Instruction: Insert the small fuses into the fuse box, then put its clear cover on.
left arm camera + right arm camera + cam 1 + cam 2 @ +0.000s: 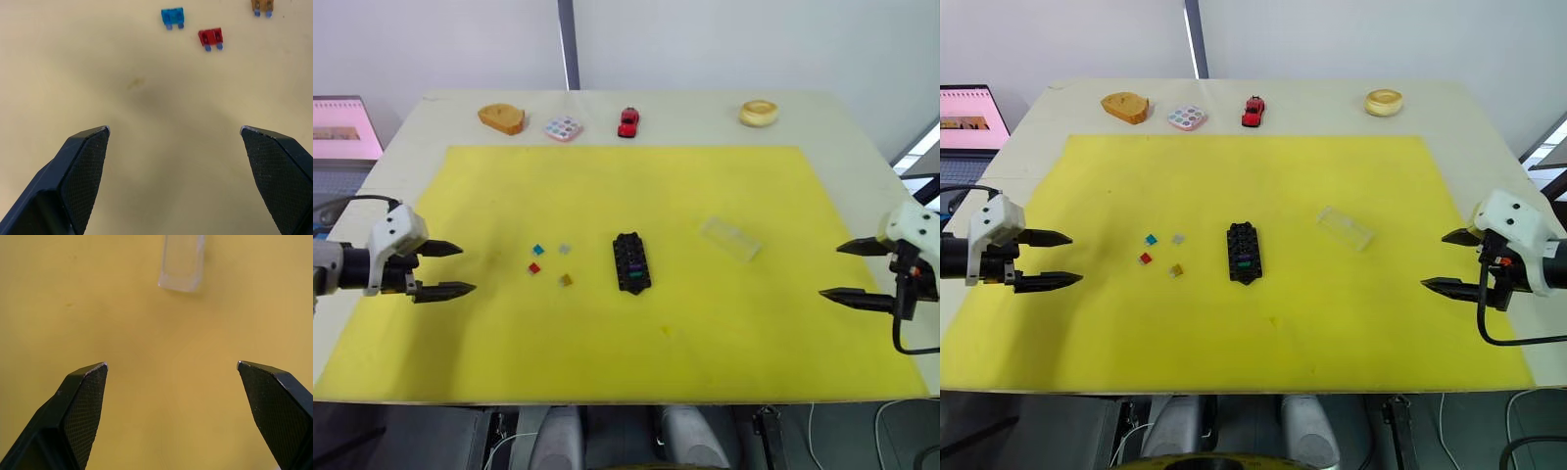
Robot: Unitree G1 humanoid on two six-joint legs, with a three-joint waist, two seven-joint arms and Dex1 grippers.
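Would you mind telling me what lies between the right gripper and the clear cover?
Nothing: only bare yellow mat separates the open right gripper from the clear cover, as the right wrist view shows.

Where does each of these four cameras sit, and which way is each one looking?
Left eye view: on the head, looking forward and down at the yellow mat; left gripper and right gripper reach in from the sides.
Right eye view: beside it, same scene, with the fuse box at centre.
Left wrist view: on the left wrist, facing along its open fingers toward the teal fuse and red fuse.
Right wrist view: on the right wrist, facing the clear cover.
Shared: both eye views also show that cover.
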